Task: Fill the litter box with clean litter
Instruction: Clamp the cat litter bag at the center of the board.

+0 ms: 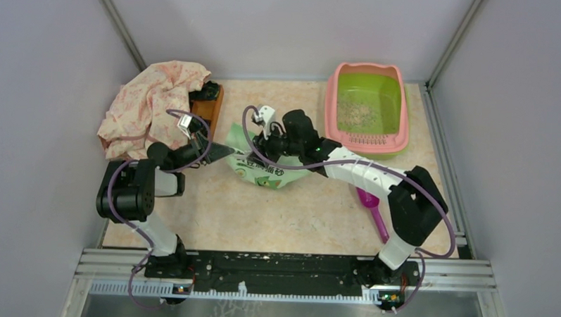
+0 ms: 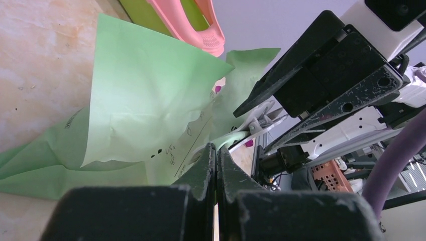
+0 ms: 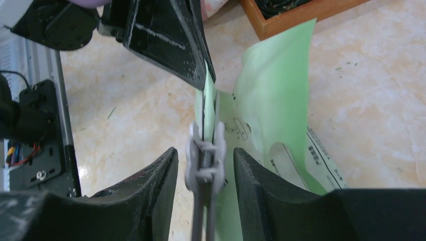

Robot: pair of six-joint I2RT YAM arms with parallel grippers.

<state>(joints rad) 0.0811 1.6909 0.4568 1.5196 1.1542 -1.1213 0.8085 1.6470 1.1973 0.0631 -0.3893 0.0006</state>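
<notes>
Two arms are bolted at the near edge of the table (image 1: 297, 215), and both are bent in over its middle. At the far right corner the litter box (image 1: 366, 140) is set, well apart from the work. Only a thin scatter of litter (image 1: 357, 113) is seen on its green floor, so the fill is judged barely begun. The bag (image 1: 263, 173) is laid crumpled at the centre. Its raised edge is pinched by the left end effector (image 2: 216, 150), whose fingers are shut tight on the green sheet. The right end effector (image 3: 203, 155) is held partly open, its fingers set either side of a grey spring clip (image 3: 203, 173) that is clamped on the same edge, just beside the left grip. Narrow gaps are seen on both sides, so the clip is not judged to be gripped.

The step in hand is taken to be the removal of the clip so that the bag can be opened and poured. It would be done best if the clip's handles, not its mouth, were squeezed squarely, behind the spring, so that the bite is released before any pull is made. The edge should be kept taut by the left grip, and the clip drawn off along the line of the sheet, lest the bag be torn or dragged across the table.
</notes>
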